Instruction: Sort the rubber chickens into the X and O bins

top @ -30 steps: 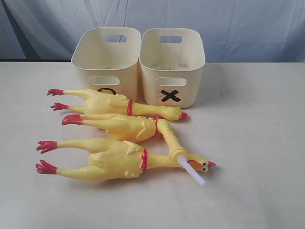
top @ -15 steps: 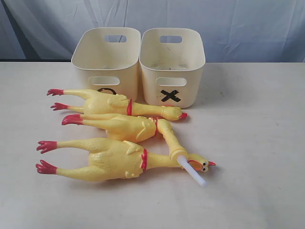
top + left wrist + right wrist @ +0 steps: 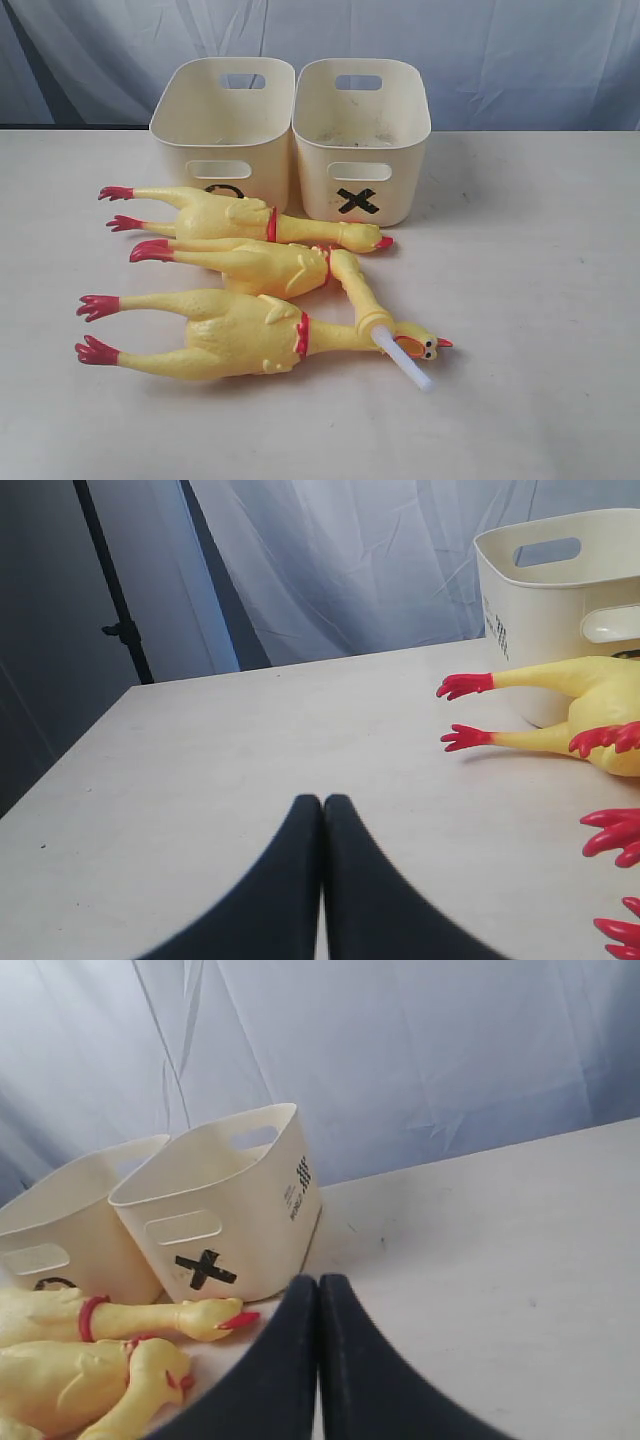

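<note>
Three yellow rubber chickens lie side by side on the table, red feet to the left. The far one [image 3: 240, 222] lies against the bins, a middle one [image 3: 260, 265] has its neck bent, with a white tube sticking out of the end, and the near one [image 3: 240, 335] is larger. Behind them stand two cream bins: the O bin [image 3: 222, 125] on the left, its mark half hidden, and the X bin [image 3: 362, 135] on the right. Neither arm shows in the exterior view. My left gripper [image 3: 322, 802] is shut and empty, off beyond the chickens' feet [image 3: 465, 686]. My right gripper [image 3: 318, 1282] is shut and empty, well short of the X bin [image 3: 230, 1210].
A pale blue cloth backdrop [image 3: 500, 60] hangs behind the table. A black stand pole [image 3: 110, 580] rises past the table's left edge. Bare tabletop [image 3: 540, 300] stretches to the right of the chickens and in front of them.
</note>
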